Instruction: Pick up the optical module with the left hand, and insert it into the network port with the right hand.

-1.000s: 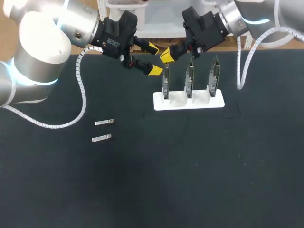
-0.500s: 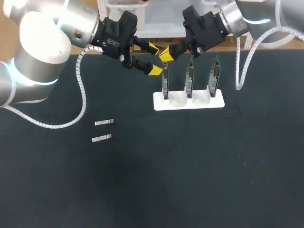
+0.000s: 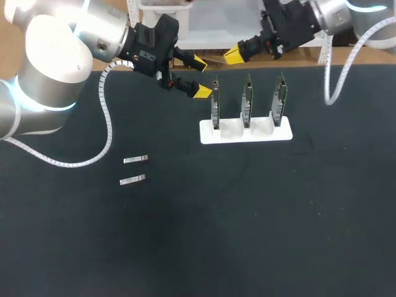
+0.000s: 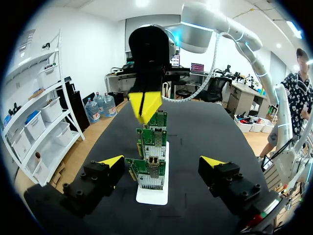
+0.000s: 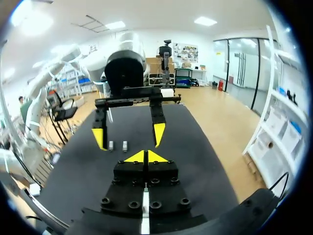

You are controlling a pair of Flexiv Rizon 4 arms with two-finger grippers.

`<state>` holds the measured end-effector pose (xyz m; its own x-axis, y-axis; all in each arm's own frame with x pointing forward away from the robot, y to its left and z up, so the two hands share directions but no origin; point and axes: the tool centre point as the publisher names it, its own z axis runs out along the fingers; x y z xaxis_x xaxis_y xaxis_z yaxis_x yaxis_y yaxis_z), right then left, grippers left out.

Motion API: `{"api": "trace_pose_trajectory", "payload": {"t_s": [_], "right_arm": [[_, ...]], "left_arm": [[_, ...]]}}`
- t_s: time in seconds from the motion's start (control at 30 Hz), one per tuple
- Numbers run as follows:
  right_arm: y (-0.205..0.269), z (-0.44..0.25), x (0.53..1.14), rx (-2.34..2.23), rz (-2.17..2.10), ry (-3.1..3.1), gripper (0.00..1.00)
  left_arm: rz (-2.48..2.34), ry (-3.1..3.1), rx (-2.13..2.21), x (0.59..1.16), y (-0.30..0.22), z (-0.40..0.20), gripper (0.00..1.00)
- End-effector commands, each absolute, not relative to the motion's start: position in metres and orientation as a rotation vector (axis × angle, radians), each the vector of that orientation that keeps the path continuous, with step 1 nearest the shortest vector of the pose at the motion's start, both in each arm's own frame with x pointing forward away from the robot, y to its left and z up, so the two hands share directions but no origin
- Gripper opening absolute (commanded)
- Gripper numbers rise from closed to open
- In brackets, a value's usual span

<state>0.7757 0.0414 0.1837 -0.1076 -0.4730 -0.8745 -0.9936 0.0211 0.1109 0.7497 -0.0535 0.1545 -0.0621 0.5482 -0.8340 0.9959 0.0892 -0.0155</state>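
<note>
Two small silver optical modules (image 3: pixel 135 159) (image 3: pixel 132 180) lie side by side on the black table, left of centre, with no gripper near them. A white stand (image 3: pixel 245 131) holds three upright network cards (image 3: pixel 215 105) (image 3: pixel 247 102) (image 3: pixel 279 99). My left gripper (image 3: pixel 197 77) hangs open and empty just left of the first card. Its wrist view looks down the row of cards (image 4: pixel 149 166) between its spread fingers. My right gripper (image 3: pixel 232 55) is shut with nothing in it, high behind the cards at the table's far edge. From there the modules (image 5: pixel 111 145) show far ahead.
The left arm's white coiled cable (image 3: pixel 105 117) loops down over the table's left part. The right arm's cable (image 3: pixel 328 86) hangs beside the stand's right end. The black tabletop (image 3: pixel 247 223) stretches to the near edge.
My right gripper, still shut, has lifted away from above the first card and drawn back to the right, past the table's far edge. The left gripper has not moved.
</note>
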Motion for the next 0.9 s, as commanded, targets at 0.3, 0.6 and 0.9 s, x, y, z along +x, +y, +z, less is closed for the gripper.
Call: {"api": "trace_pose_trajectory", "payload": {"t_s": [0.3,0.6,0.9], "right_arm": [[-0.026,0.186,0.762,-1.535,1.052,1.699,0.0],[-0.045,0.181,0.757,-1.602,1.079,1.71,0.0],[-0.045,0.17,0.752,-1.655,1.01,1.713,0.0]], "left_arm": [[-0.842,1.7,1.541,0.751,-0.055,0.155,1.0],[-0.842,1.7,1.541,0.751,-0.055,0.155,1.0],[-0.842,1.7,1.541,0.751,-0.055,0.155,1.0]]}}
